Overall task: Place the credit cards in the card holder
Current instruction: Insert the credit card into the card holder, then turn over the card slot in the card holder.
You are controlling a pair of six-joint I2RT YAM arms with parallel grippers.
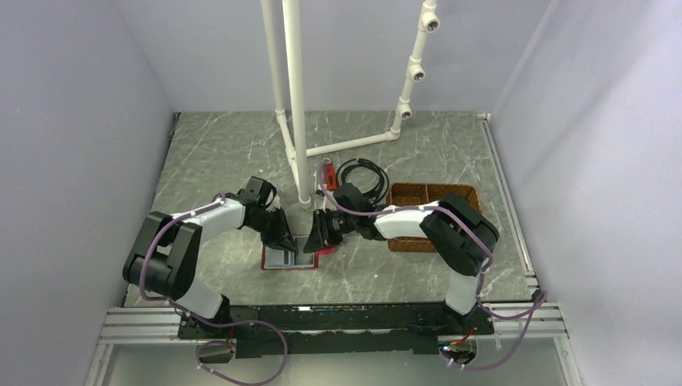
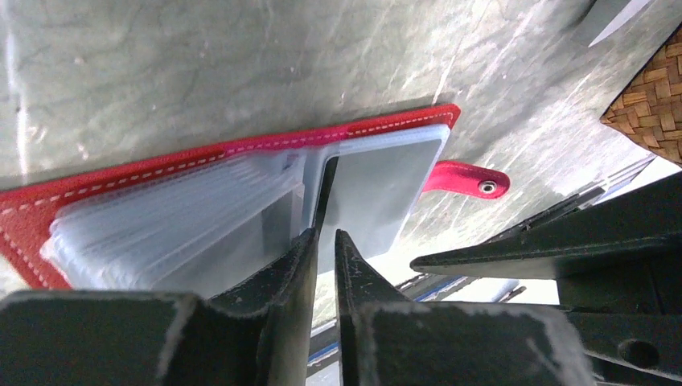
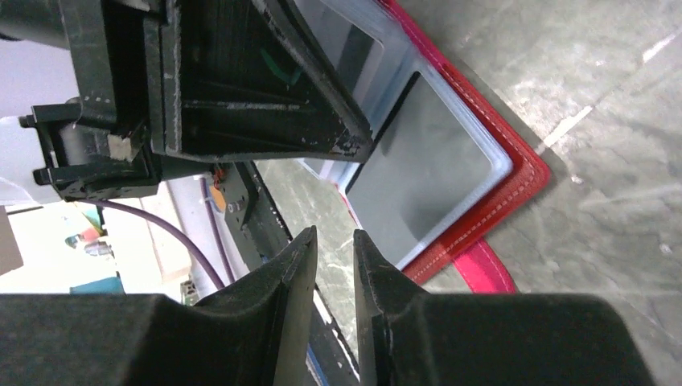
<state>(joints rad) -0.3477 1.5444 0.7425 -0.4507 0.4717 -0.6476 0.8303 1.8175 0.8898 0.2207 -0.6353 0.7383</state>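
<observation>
The red card holder [image 1: 277, 263] lies open on the table, its clear pockets facing up. In the wrist views a pale grey credit card [image 3: 418, 161] [image 2: 378, 193] sits inside the outer pocket, and the snap tab [image 2: 470, 178] [image 3: 482, 269] sticks out beside it. My left gripper [image 1: 288, 241] [image 2: 326, 233] hovers over the fold of the pockets, jaws a sliver apart, nothing between them. My right gripper [image 1: 310, 241] [image 3: 334, 232] faces it just off the holder's right edge, jaws narrowly apart and empty. I see no loose cards.
A brown woven divided tray [image 1: 434, 217] [image 2: 651, 104] stands right of the holder. A coiled black cable [image 1: 366, 173] and a small red object [image 1: 330, 173] lie behind it. A white pipe frame [image 1: 297, 121] rises from the table's middle.
</observation>
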